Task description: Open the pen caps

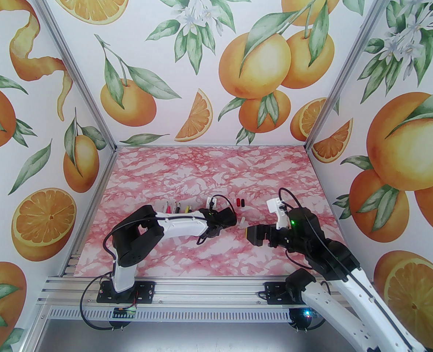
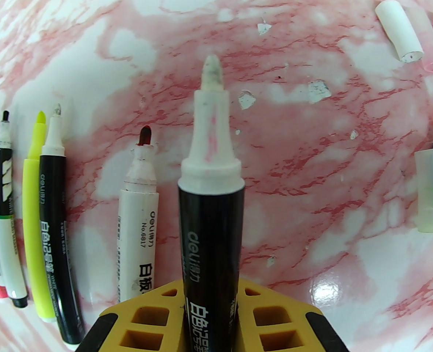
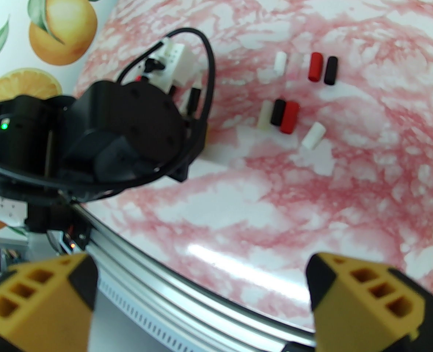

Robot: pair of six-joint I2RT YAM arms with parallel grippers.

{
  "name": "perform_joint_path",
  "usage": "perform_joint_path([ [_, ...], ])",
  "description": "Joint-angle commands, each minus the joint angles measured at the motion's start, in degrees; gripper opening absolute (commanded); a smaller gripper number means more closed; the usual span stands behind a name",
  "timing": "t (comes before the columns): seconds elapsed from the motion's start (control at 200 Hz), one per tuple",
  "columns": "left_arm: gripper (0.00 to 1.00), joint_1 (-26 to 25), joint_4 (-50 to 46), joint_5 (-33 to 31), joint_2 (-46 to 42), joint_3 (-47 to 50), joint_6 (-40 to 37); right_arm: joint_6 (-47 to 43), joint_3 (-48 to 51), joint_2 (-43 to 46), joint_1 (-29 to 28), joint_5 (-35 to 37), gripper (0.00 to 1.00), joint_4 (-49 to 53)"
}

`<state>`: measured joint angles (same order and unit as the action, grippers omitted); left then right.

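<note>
The left wrist view gives close detail that the overhead view lacks. There the left gripper (image 2: pixel 211 292) has its yellow fingers (image 2: pixel 167 306) drawn in narrow against the barrel of a black pen (image 2: pixel 211 211). The pen's white tip is bare and points away over the pink marbled table (image 2: pixel 293 97). To its left in that view the other pens (image 2: pixel 47 211) lie side by side, all uncapped. A white pen (image 2: pixel 139 215) with a red tip lies just beside the held barrel, then a second black one, a yellow one, a white one with a black label, and a pink one at the picture's edge. A further barrel may lie at that edge, but it cannot be counted surely. From overhead the same pens read as a small row of coloured tips beyond the left arm (image 1: pixel 179 222). The right wrist view shows the caps (image 3: pixel 289 117) best: two red, two black, two white, one cream and one faint clear one, eight in two loose rows. They lie off to the right of the left gripper and well ahead of the right gripper (image 3: pixel 202 281), touching neither. The right gripper's fingers stand wide apart with nothing between them. In the overhead view it sits near the closer caps, facing the left arm's wrist.
</note>
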<state>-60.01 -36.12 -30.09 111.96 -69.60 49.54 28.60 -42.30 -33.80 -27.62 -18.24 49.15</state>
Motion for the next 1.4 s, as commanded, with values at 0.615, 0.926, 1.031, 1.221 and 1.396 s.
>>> perform_joint_path([
  [0.615, 0.3, 0.9, -0.6, -1.0, -5.3, -3.2, -2.7, -0.3, -0.2, -0.2, -0.2, 0.9, 1.0, -1.5],
  [0.926, 0.54, 1.6, 6.3, 3.9, -17.9, 2.9, -8.7, -0.8, -0.6, 0.6, -0.2, 1.5, 1.0, -2.4],
  [1.031, 0.83, 2.0, 7.5, 4.3, -23.3, 6.1, -10.0, -0.8, -1.1, 0.6, -0.2, 2.4, 1.0, -2.5],
  [1.221, 1.0, 3.1, 8.2, 3.5, -33.2, 11.3, -13.9, -2.0, -2.9, -0.6, -0.2, 4.1, 1.0, -1.9],
  [1.396, 1.0, 5.9, 13.0, 9.9, -41.5, 16.6, -23.7, -2.6, -3.8, -2.4, -0.2, 5.5, 1.0, -2.7],
])
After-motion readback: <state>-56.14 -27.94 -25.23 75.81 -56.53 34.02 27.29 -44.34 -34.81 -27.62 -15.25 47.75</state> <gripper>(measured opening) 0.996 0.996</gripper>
